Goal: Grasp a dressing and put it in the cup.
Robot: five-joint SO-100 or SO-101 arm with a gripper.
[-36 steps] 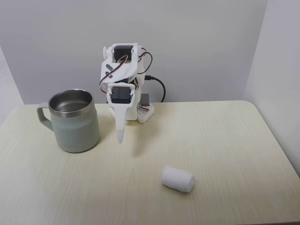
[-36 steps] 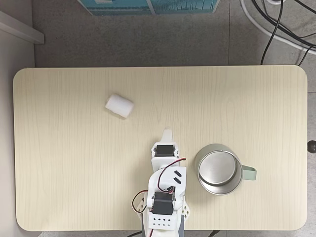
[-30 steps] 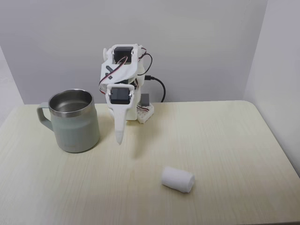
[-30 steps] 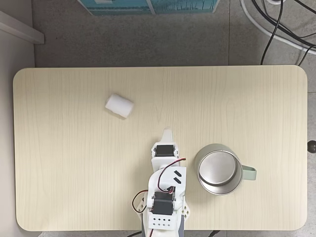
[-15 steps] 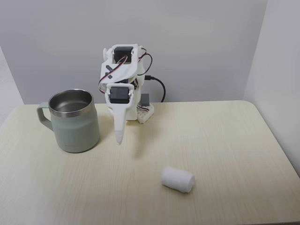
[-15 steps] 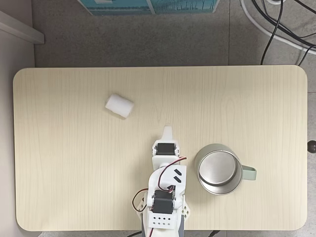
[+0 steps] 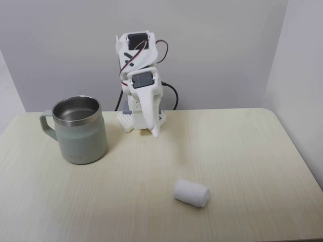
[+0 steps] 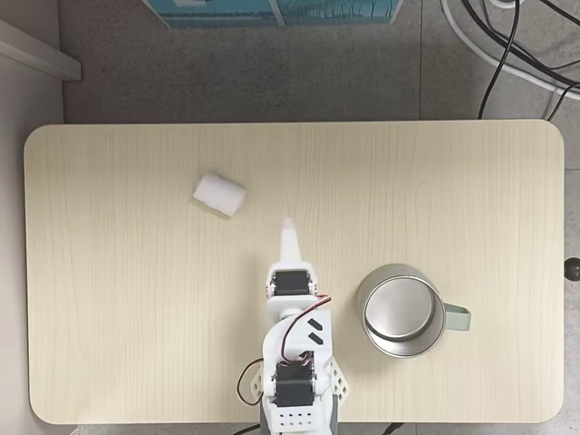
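The dressing (image 7: 191,192) is a small white fuzzy roll lying on its side on the wooden table; from above, the dressing (image 8: 219,194) sits at upper left. The cup (image 7: 79,130), pale grey-green with a steel interior and nothing inside, stands upright at the left; seen from above, the cup (image 8: 360,310) is at the lower right with its handle pointing right. My white gripper (image 7: 155,134) hangs above the table with its tip pointing down, shut and holding nothing. From above, the gripper (image 8: 287,224) points toward the dressing, a short way from it.
The arm's base (image 8: 294,399) is at the table's near edge in the top-down view, next to the cup. A black cable (image 7: 174,96) runs behind the arm. Beyond the table lie floor cables (image 8: 507,45) and a blue box (image 8: 272,11).
The arm has turned away from the cup toward the dressing, and the gripper has lifted and reached further out. Dressing and cup have not moved.
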